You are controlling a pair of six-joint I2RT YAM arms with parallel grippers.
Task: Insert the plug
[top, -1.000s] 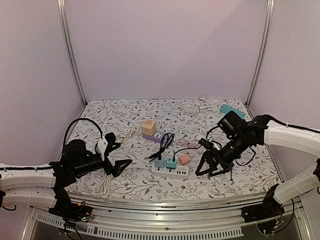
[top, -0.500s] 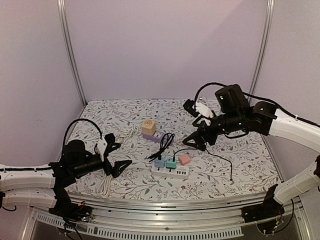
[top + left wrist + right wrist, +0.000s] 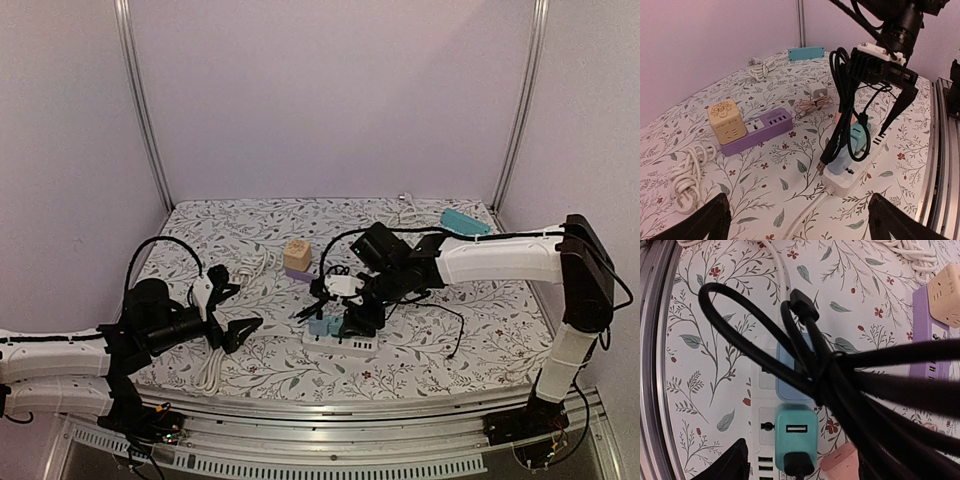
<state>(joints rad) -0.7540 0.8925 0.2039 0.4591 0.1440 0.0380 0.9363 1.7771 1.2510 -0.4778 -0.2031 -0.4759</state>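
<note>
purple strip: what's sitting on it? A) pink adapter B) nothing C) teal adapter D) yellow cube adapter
D: the yellow cube adapter sits on one end of the purple strip, while the teal adapter is on the white strip.

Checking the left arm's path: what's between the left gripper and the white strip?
Bare cloth and the white cord trailing from the strip, shown in the left wrist view.

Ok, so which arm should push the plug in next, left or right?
Right. Its gripper hovers just above the white power strip, with the black cable looped by it. The left gripper sits open far off to the side, near the white cord.
</note>
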